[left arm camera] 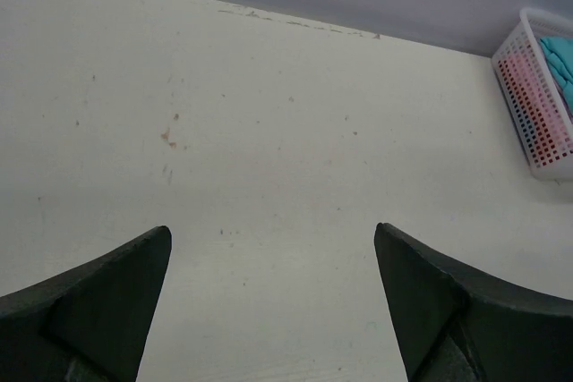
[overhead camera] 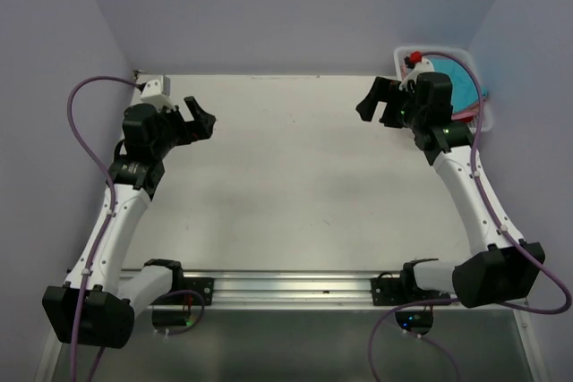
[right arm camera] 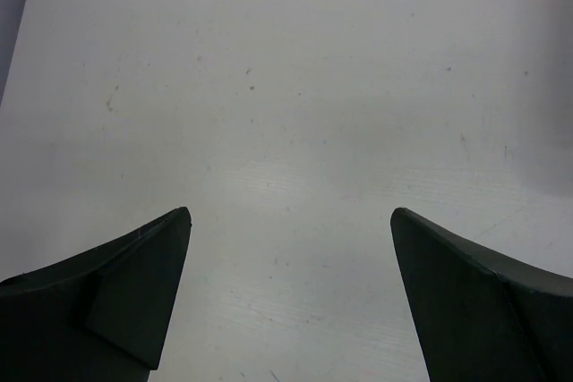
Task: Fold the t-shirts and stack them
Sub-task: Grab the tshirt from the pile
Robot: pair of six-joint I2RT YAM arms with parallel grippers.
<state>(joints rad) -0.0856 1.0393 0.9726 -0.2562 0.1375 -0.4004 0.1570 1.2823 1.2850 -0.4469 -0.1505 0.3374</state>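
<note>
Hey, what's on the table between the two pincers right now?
Nothing: the table is bare between the left pincer and the right pincer, clearest in the top view.

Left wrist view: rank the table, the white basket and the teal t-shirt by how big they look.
1. table
2. white basket
3. teal t-shirt, though only part of it shows above the basket rim

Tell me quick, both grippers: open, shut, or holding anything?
Left gripper: open, holding nothing.
Right gripper: open, holding nothing.
</note>
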